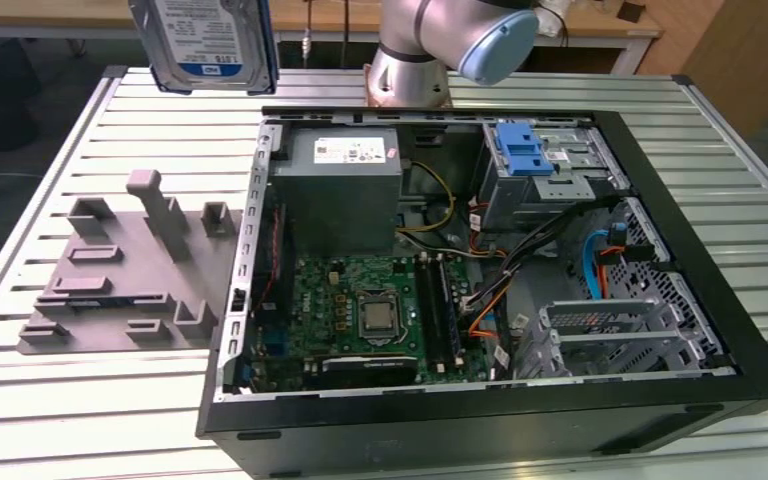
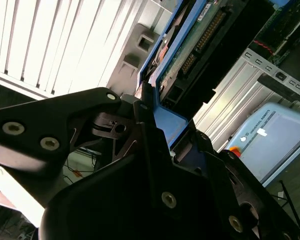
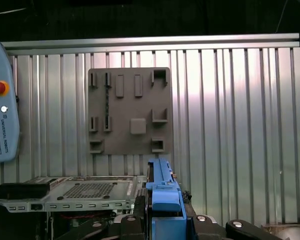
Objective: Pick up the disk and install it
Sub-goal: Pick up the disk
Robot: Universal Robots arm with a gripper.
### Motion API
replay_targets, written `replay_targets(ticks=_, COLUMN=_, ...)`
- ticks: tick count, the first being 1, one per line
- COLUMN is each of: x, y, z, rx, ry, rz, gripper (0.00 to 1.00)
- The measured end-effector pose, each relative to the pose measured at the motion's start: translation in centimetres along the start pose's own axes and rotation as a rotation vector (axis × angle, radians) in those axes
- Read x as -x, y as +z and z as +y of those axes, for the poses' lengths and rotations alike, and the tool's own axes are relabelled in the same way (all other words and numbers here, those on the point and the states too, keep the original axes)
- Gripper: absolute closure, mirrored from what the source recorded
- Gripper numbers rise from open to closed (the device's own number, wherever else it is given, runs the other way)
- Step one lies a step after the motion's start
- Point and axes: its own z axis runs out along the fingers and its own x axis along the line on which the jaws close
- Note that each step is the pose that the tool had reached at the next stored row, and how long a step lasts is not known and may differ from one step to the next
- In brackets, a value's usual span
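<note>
Well, a slatted metal table [image 1: 91, 400] carries the whole scene. An open black computer case [image 1: 491, 425] lies on it with its motherboard [image 1: 371, 310] exposed. Behind the case stands the 1 silver arm [image 1: 444, 40]. On the exterior view's left of the case sits a grey fixture plate [image 1: 117, 285] with raised holders, just beside the case wall. Inside the case, a grey power-supply box [image 1: 344, 190] sits at the far end, and a blue latch strip [image 1: 524, 155] tops the drive cage.

The disk [image 1: 207, 45] hangs in the air over the table's far edge, on the exterior view's left of the arm. It is well apart from the case, with its label facing the camera.

In the second wrist view the gripper [image 2: 162, 117] is clamped on the disk's blue bracket, and 1 thin black finger [image 2: 146, 100] presses against the bracket's edge. The disk's green circuit side [image 2: 200, 35] shows past it.
</note>
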Motion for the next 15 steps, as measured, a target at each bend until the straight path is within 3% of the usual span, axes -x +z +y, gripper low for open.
replay_targets(ticks=8, x=0.08, y=-0.03, z=-1.98, rx=0.0, ry=0.0, rz=0.0, gripper=0.64)
replay_targets(ticks=15, x=-0.33, y=-0.03, z=-3.07, rx=0.0, ry=0.0, rz=0.0, gripper=0.64)
